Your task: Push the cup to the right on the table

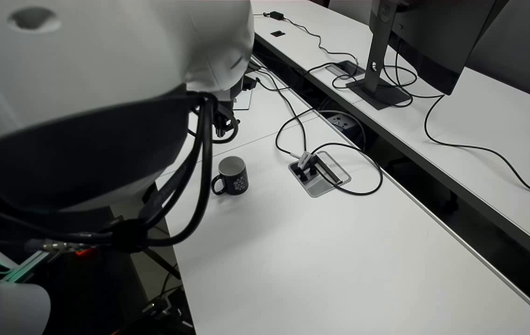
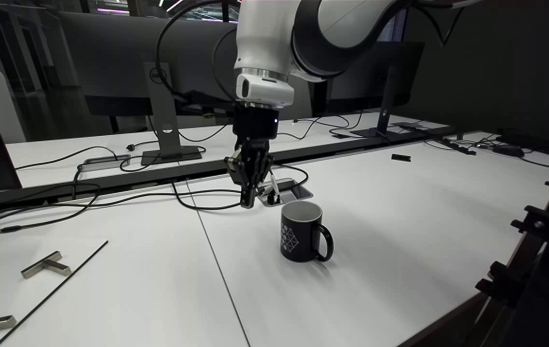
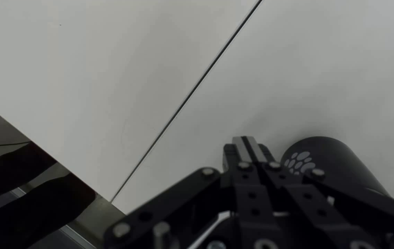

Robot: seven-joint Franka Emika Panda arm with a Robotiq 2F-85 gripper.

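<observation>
Seam [image 2: 218, 262], in an exterior view: crosses worktop [image 2: 390, 226] near to far, left of mug [image 2: 298, 236].
Jaws: pressed together, pointing down, left of mug, apart from it.
Socket box [image 2: 296, 193]: beyond mug, far side.
Mug: upright; open room to its right, worktop reaching to near right edge [image 2: 440, 322].
Markings: monitor [image 2: 120, 62], far left, "DELL"; mug, pale dots and lines.

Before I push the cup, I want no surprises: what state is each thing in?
Cup: upright on the table; inside bottom not clearly shown.
Gripper: shut, holding nothing.
Socket box: plugs inserted.
Cable connector: unplugged, lying loose.
Dell monitor: standing, back showing; on or off cannot be told.
</observation>
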